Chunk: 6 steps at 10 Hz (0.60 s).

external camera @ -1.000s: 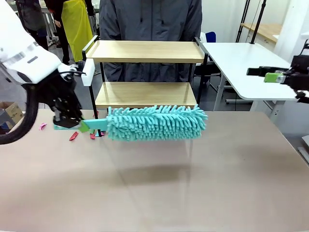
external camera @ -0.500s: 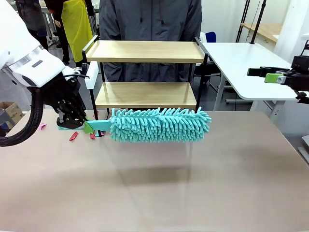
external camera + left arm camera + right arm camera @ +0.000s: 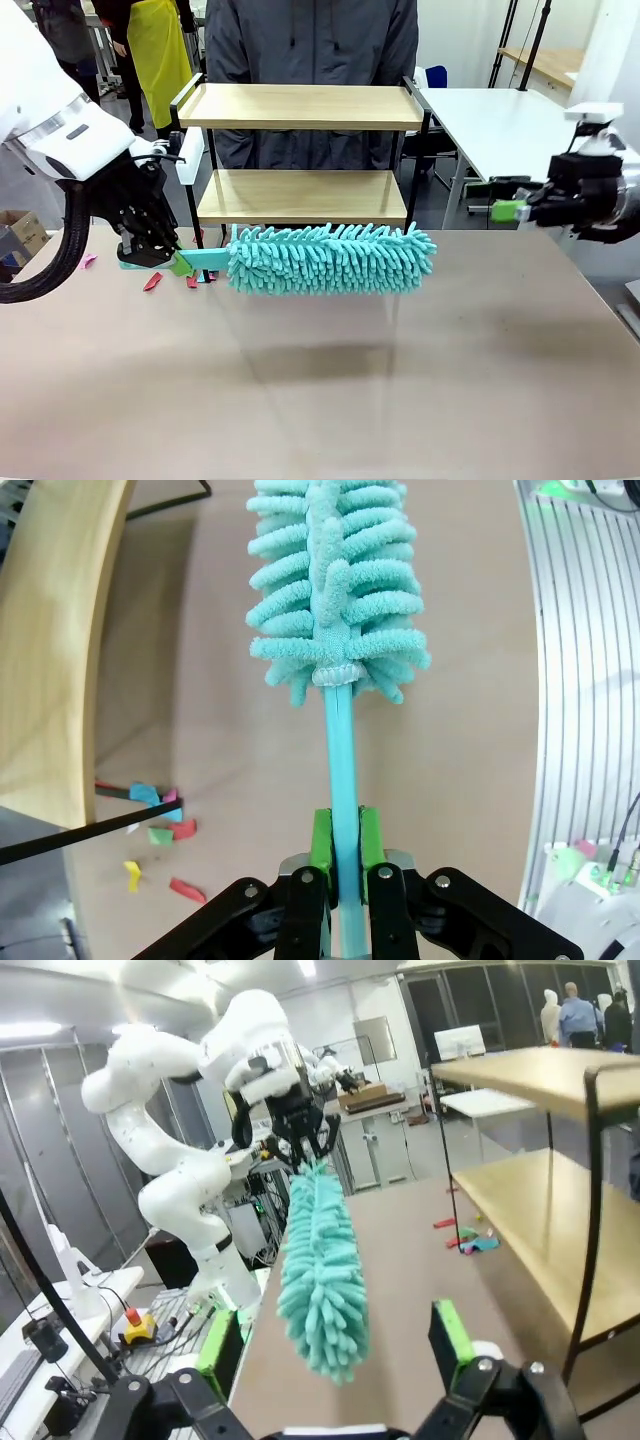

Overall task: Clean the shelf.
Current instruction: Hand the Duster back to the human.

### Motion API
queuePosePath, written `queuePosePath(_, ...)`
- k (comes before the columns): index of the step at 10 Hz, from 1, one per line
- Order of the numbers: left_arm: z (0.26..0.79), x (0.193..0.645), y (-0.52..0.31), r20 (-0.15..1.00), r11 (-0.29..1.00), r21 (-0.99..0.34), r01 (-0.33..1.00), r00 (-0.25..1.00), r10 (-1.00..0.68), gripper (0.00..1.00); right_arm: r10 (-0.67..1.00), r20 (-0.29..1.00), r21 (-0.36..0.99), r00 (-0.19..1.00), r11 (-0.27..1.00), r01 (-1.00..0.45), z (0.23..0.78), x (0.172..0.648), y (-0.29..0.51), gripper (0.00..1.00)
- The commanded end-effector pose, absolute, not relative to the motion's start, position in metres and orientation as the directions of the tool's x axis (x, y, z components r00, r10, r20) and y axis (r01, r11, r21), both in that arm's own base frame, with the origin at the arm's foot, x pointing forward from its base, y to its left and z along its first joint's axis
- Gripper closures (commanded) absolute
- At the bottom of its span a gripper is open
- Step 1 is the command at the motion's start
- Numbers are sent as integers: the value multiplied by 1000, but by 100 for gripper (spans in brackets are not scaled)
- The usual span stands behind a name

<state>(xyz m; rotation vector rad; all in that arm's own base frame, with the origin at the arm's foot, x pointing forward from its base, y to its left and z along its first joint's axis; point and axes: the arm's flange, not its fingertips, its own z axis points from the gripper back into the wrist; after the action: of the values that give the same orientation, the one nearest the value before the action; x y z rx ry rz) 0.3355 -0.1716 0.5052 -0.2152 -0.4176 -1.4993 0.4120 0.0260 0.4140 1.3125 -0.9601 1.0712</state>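
The shelf [image 3: 300, 107], two light wooden boards in a thin black frame, stands at the table's far edge; both boards look bare. My left gripper [image 3: 152, 258] is shut on the thin handle of a teal fluffy duster [image 3: 330, 258], held level above the table just in front of the lower board. In the left wrist view the green pads [image 3: 321, 842] clamp the handle, the duster head [image 3: 335, 590] lies ahead and a shelf board [image 3: 55, 630] runs along the left. My right gripper [image 3: 505, 198] hovers open at the right, its fingers [image 3: 450, 1345] wide apart with nothing between them.
Coloured paper scraps [image 3: 160, 280] lie on the brown table by the shelf's left leg, also seen as scraps [image 3: 160, 820]. A person in a dark jacket [image 3: 310, 40] stands behind the shelf. A white table [image 3: 500, 130] is at the back right.
My right gripper has swung left and lower, in toward the table. My left gripper and the duster shifted slightly right early on, then held still.
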Motion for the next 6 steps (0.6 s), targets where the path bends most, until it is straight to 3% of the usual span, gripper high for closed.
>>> queuePosePath(1, 508, 334, -173, 413, 85, 105, 991, 34, -910, 87, 98, 974, 208, 207, -1, -978, 388, 396, 37, 0)
queuePosePath(6, 508, 334, -173, 413, 85, 105, 991, 34, -910, 87, 25, 990, 134, 136, 68, -989, 329, 370, 57, 0)
